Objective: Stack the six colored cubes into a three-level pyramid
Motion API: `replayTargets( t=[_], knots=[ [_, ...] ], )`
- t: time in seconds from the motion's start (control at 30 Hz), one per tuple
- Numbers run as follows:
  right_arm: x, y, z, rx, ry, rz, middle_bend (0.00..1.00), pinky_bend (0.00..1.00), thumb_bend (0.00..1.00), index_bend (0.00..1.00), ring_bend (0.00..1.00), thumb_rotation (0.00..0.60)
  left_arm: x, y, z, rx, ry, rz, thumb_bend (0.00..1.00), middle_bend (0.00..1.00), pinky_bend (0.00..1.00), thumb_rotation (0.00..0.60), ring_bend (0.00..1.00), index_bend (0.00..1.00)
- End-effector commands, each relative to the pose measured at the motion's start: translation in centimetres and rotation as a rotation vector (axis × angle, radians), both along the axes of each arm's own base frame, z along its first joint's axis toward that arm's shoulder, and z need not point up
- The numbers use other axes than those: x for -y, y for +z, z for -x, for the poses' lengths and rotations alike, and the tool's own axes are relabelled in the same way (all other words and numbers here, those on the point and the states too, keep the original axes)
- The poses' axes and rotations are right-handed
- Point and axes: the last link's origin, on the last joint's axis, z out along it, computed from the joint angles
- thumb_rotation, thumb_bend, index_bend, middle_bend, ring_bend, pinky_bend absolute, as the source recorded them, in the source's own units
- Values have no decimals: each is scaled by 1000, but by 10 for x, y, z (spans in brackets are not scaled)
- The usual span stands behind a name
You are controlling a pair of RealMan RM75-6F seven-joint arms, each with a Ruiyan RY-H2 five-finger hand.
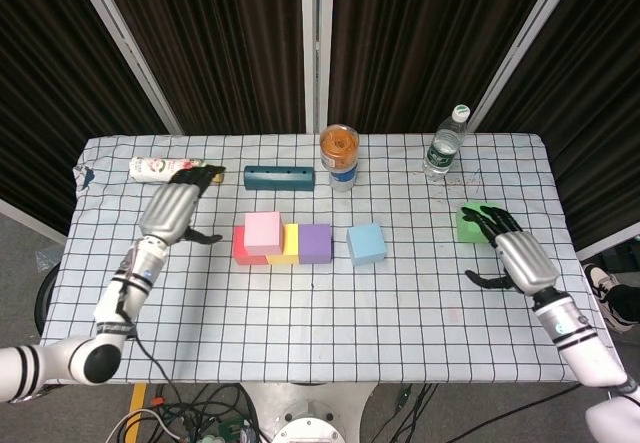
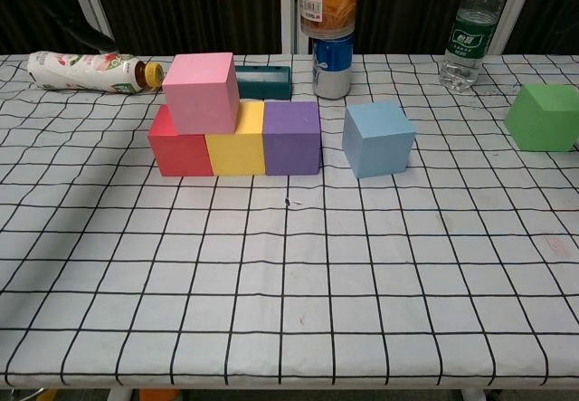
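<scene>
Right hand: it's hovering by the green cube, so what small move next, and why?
Probably move the right hand over to the light blue cube and grasp it. Its fingers are spread over the green cube, holding nothing. The pink cube already sits on the red and yellow ones, and the left hand is clear of the stack. The second level lacks a cube.

Pretty even overhead light, bright on the tabletop [image 1: 300, 303]; shadows under the cubes are short and soft; no real glare; backdrop stays dark; both views sharp, chest view's grid lines bow slightly.
</scene>
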Motion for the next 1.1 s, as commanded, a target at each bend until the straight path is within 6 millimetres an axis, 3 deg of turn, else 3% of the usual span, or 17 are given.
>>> replayTargets(
  t=[0.03, 0.37, 0.67, 0.8, 0.93, 1.03, 1.1],
  knots=[
    [22, -27, -18, -32, 38, -59, 119, 0, 111, 0, 0, 600, 22, 22, 43, -24, 46, -102, 0, 112, 108, 600, 88, 136],
    [69, -94, -59, -107, 106, -138, 116, 0, 71, 0, 0, 600, 66, 38, 96, -31, 95, -123, 0, 121, 108, 600, 88, 145],
    [90, -139, -83, -148, 129, -193, 119, 0, 71, 0, 0, 600, 84, 37, 121, 0, 122, -99, 0, 121, 108, 600, 88, 146],
    [96, -150, -89, -157, 131, -212, 165, 0, 117, 0, 0, 600, 89, 37, 126, 36, 132, -74, 0, 122, 108, 600, 88, 146],
    [97, -156, -89, -182, 136, -227, 287, 0, 193, 0, 1, 600, 91, 38, 127, 47, 127, -79, 0, 122, 108, 600, 88, 146],
    [95, -146, -88, -166, 133, -212, 379, 0, 237, 0, 32, 600, 94, 40, 126, 66, 118, -82, 0, 121, 108, 600, 88, 146],
    [95, -129, -91, -142, 127, -191, 405, 0, 240, 0, 48, 600, 95, 41, 126, 71, 114, -84, 0, 121, 108, 600, 88, 146]
  ],
)
